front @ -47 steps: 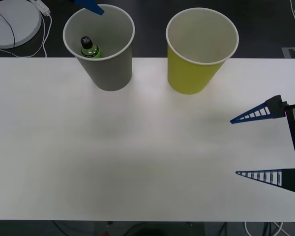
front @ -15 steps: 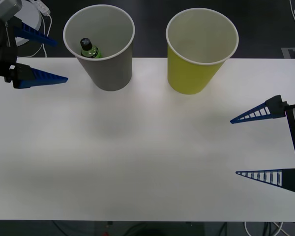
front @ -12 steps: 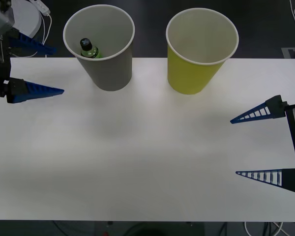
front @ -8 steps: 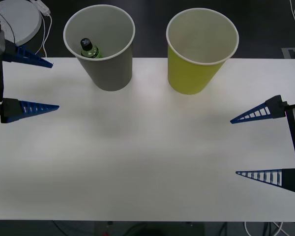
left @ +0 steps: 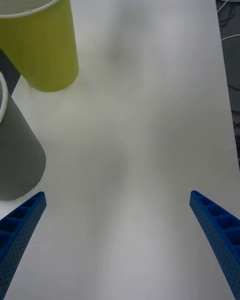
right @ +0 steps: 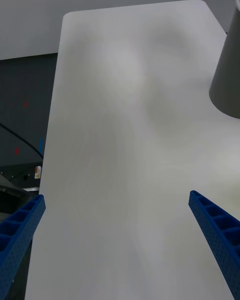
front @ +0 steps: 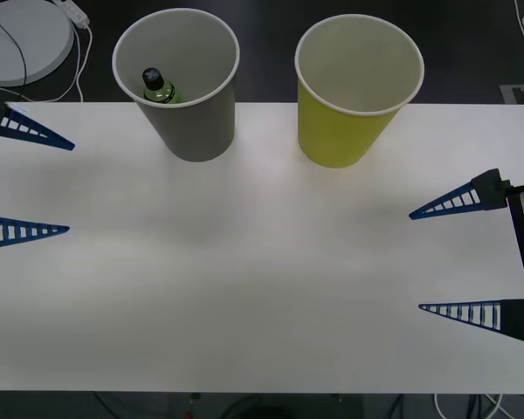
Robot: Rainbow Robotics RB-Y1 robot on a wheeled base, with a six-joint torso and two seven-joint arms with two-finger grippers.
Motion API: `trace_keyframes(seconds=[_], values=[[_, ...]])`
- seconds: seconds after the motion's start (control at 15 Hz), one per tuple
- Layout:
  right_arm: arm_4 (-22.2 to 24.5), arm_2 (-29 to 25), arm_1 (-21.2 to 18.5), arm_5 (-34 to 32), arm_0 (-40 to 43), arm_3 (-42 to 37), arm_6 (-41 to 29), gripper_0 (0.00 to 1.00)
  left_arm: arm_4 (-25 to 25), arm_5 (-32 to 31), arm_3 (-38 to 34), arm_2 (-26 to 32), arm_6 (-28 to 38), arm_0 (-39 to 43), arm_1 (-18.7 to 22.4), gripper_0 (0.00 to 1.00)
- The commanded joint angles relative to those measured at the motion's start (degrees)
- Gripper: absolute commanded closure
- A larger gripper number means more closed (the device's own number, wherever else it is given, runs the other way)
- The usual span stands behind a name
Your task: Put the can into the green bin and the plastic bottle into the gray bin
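Two cups: gray bin holds one plastic bottle.

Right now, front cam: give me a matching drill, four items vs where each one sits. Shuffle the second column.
Items:
1. plastic bottle
2. green bin
3. left end effector
4. right end effector

Places:
A. open, at the table's left edge
B. inside the gray bin
C. open, at the table's right edge
D. upright on the table, right of the gray bin

Pairs: 1-B, 2-D, 3-A, 4-C
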Motion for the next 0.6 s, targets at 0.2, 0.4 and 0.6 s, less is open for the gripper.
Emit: trace_keyframes(seconds=[0.2, 0.4, 0.6], values=[[0.0, 0.0, 0.0, 0.0, 0.0, 0.0, 0.0, 0.0, 0.6, -0.1, -3.1, 4.3, -2.3, 6.2, -0.3, 0.0], [0.0, 0.0, 0.0, 0.0, 0.0, 0.0, 0.0, 0.0, 1.6, -0.1, -4.4, 6.6, -3.0, 9.5, -1.3, 0.0], [0.0, 0.0, 0.0, 0.0, 0.0, 0.0, 0.0, 0.0, 2.0, -0.1, -4.7, 7.2, -3.8, 10.8, -1.6, 0.0]])
